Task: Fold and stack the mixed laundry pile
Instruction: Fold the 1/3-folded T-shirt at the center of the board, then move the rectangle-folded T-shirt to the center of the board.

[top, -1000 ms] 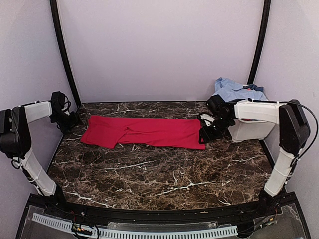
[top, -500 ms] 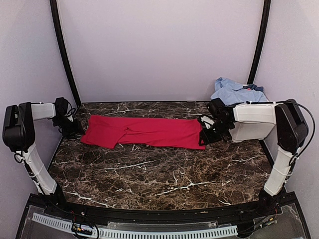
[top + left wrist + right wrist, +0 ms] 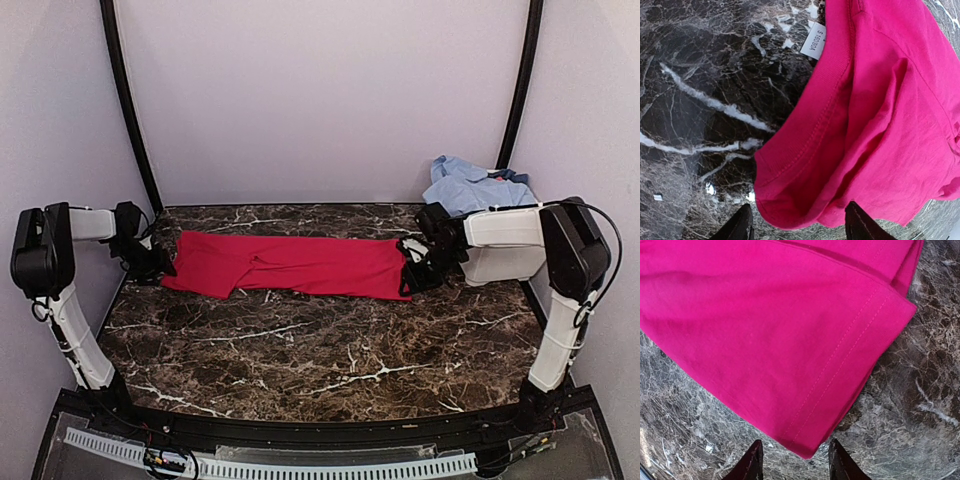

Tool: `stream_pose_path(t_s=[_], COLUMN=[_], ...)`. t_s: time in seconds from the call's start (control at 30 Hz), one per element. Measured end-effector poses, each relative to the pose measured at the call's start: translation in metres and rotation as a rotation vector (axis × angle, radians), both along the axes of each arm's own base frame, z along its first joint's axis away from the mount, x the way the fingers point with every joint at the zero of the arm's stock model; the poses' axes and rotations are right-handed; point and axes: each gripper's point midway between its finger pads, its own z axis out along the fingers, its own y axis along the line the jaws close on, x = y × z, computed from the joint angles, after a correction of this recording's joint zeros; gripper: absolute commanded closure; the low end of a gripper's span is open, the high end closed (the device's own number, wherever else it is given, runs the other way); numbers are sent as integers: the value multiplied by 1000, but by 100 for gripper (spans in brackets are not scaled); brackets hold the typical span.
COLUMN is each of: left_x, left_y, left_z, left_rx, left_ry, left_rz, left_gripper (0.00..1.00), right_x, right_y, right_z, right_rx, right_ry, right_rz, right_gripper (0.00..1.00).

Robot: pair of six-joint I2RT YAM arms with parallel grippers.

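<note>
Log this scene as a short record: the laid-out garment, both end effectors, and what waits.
laid out: red cloth garment, flat in a long strip on the dark marble tabletop
left end effector: open, fingertips either side of the garment's folded left end, near its label
right end effector: open, fingertips either side of the hemmed corner
waiting: light-blue cloth shirt heaped on the white plastic tub, far right

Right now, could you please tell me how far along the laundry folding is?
Done: the red garment lies flat as a long strip, seemingly folded lengthwise. In hand: the left gripper at its collar end and the right gripper at its hem corner, both open. Left: finishing this fold, then the blue shirt on the tub; no stack yet.
</note>
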Motion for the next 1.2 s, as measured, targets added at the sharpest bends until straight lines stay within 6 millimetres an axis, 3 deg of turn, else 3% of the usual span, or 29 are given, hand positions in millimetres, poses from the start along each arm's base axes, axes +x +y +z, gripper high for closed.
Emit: stream_pose_path(t_s=[0.23,0.6,0.83,1.2], left_x=[-1,0,3,11], left_y=[-4,3,4,-4], left_z=[-5,-4,3,7], left_rx=[-21,15,29,5], left_ry=[11,9,-15,-54], left_rz=[-7,0,-1,-29], left_gripper=[58,53,52,62], right_x=[1,-1,0,0], right_y=[1,1,0,0], right_z=[-2,-9,-10,-10], right_rx=[6,-4,-8,-10], right_ry=[3,19,18,17], right_rz=[0,2,4,4], right_gripper=[81,100,100,100])
